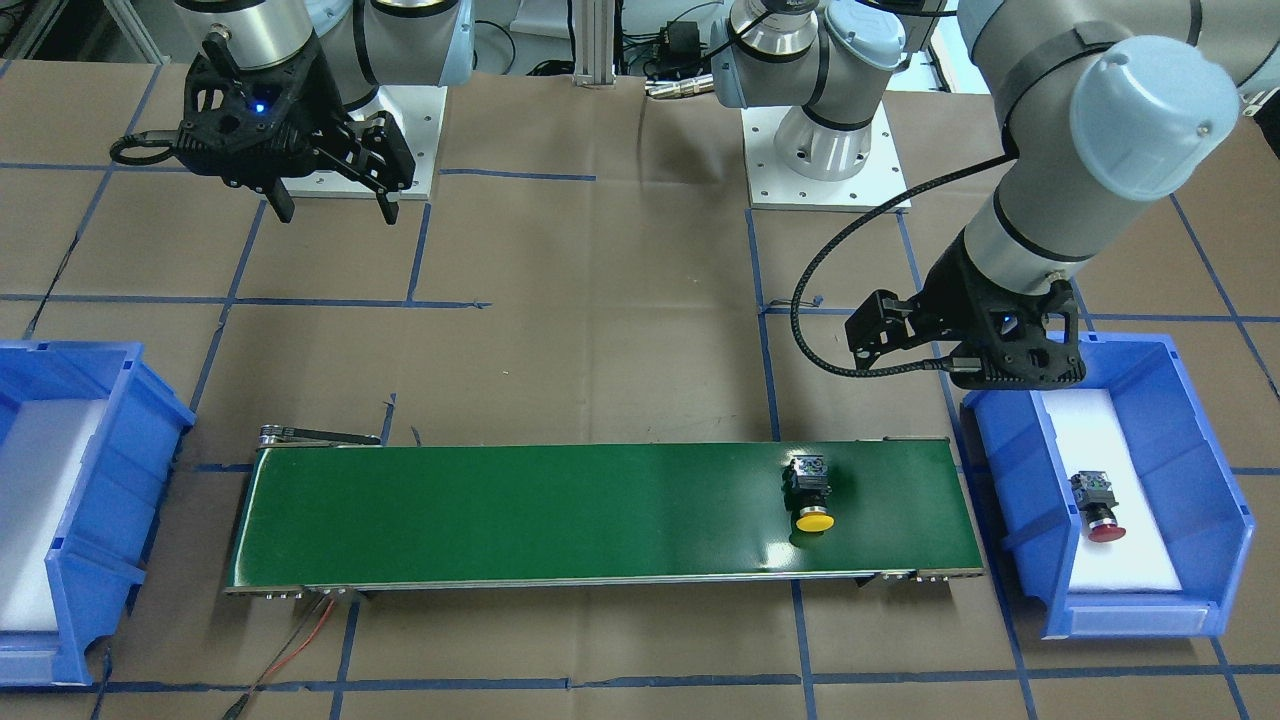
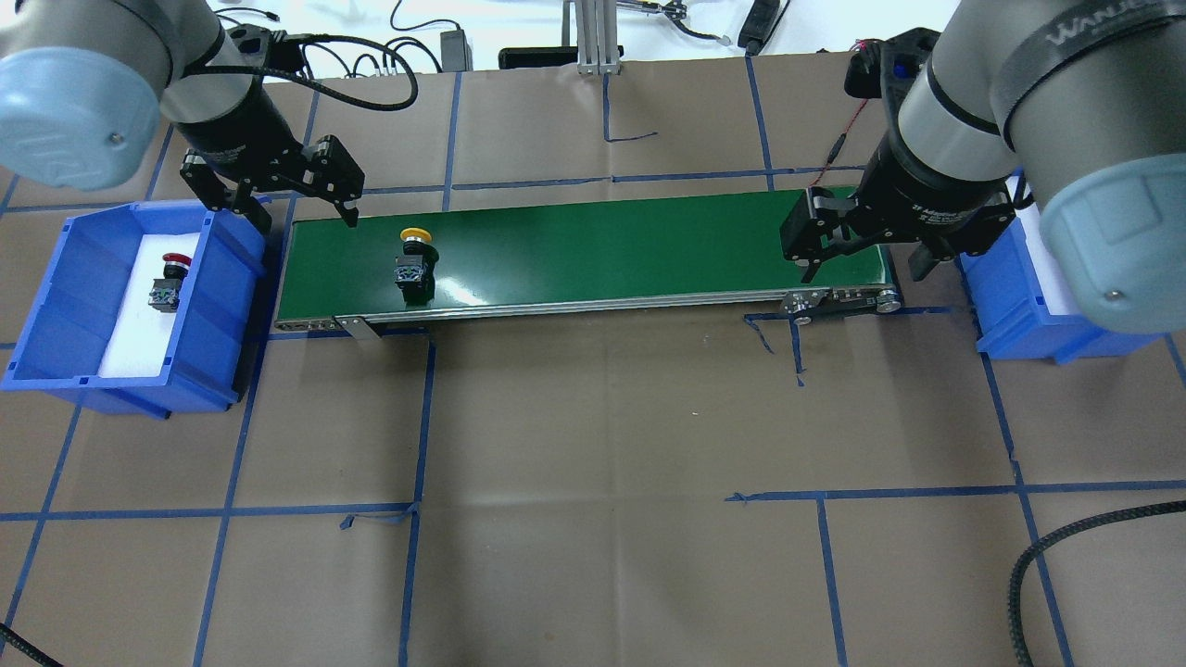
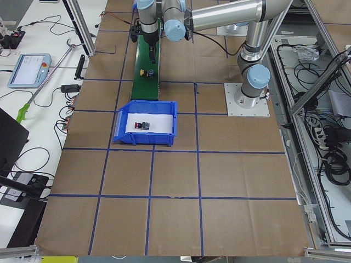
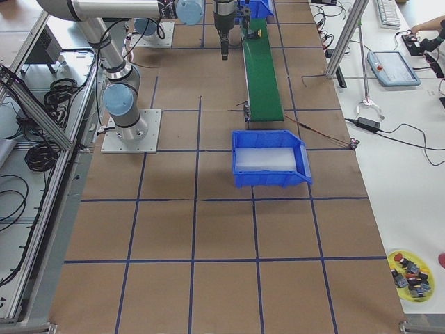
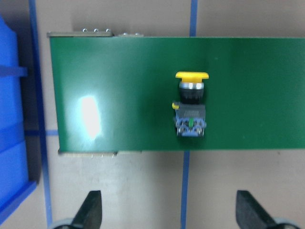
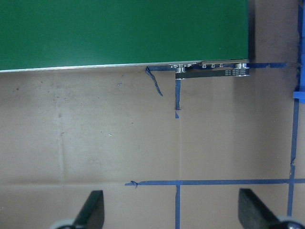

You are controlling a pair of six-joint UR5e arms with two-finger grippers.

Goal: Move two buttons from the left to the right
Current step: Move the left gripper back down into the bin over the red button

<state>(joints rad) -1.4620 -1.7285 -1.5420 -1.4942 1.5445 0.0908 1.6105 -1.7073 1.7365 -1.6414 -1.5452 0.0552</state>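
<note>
The yellow button (image 2: 414,259) lies on its side on the green conveyor belt (image 2: 602,250), near the belt's left end; it also shows in the left wrist view (image 5: 190,102) and the front view (image 1: 812,495). The red button (image 2: 170,278) lies on white foam in the left blue bin (image 2: 56,306), also seen in the front view (image 1: 1098,505). My left gripper (image 2: 308,220) is open and empty, hanging above the belt's left end beside the bin. My right gripper (image 2: 864,270) is open and empty above the table beside the belt's right end.
The right blue bin (image 2: 1028,324) with white foam stands past the belt's right end, partly under my right arm. Brown paper with blue tape lines covers the table. A yellow dish (image 4: 410,273) with several spare parts sits at the near right corner in the right side view.
</note>
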